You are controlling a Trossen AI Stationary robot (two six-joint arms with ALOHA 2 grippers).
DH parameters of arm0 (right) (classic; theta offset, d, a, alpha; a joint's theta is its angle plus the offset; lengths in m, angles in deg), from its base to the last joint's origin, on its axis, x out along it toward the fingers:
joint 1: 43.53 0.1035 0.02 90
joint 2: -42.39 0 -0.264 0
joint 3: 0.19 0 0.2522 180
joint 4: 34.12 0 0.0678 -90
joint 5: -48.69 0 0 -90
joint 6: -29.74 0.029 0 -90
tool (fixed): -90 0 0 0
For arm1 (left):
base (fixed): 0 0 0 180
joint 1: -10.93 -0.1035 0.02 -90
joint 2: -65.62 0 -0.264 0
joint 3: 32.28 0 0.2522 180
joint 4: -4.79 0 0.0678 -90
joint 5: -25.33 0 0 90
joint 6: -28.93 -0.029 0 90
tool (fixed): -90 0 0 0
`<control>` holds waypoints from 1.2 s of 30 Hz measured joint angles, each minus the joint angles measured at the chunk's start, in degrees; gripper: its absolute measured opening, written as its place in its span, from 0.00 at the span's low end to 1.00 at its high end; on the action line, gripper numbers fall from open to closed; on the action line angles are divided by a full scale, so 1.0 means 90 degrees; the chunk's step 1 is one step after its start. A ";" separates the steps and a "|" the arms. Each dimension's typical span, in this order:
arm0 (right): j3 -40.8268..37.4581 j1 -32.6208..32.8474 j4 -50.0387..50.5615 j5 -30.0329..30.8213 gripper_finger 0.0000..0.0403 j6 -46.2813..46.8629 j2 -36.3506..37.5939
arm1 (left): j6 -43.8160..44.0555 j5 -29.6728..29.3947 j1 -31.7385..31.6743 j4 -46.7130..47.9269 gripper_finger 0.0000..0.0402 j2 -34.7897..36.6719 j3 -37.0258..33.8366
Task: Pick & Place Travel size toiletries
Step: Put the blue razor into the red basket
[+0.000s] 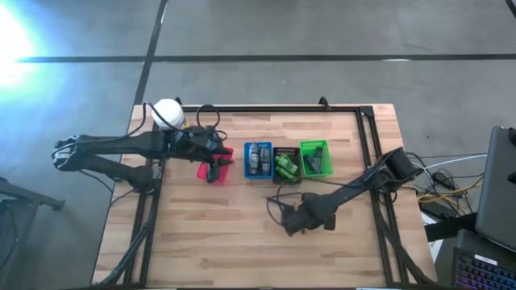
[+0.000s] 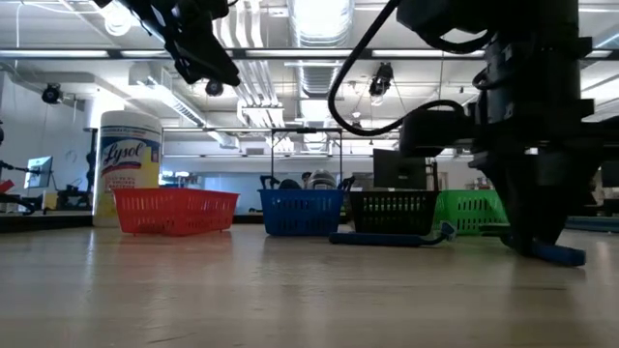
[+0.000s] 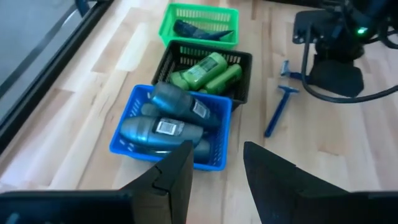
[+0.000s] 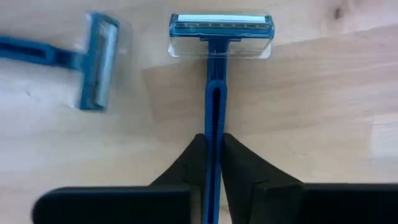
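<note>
The right wrist view shows the right gripper [image 4: 213, 163] with its fingers clamped on the handle of a blue razor [image 4: 214, 93] lying on the table [image 4: 311, 93], a second razor [image 4: 68, 59] near it. The left wrist view looks into the baskets: grey bottles [image 3: 168, 118] fill the blue basket [image 3: 124, 134], green bottles [image 3: 208, 70] the black basket [image 3: 239, 87], and a dark item lies in the green basket [image 3: 199, 12]. The left gripper [image 3: 214, 168], fingers apart, hangs above the red basket [image 1: 218, 169]. A Lysol tub [image 2: 130, 164] stands behind it.
</note>
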 joint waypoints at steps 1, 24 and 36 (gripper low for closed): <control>-0.0014 0.0000 0.0022 -0.0025 0.05 -0.0113 0.0034 | 0.0004 0.0046 0.0002 -0.0011 0.37 0.0000 0.0000; -0.0934 -0.0456 -0.2631 0.2391 0.05 -0.5380 0.3723 | 0.4657 0.1138 0.0028 -0.2714 0.37 -0.0039 -0.0343; -0.1078 -0.1229 -0.4604 0.2517 0.06 -0.6950 0.3755 | 0.4878 0.0675 0.0085 -0.4207 0.54 -0.0484 -0.0440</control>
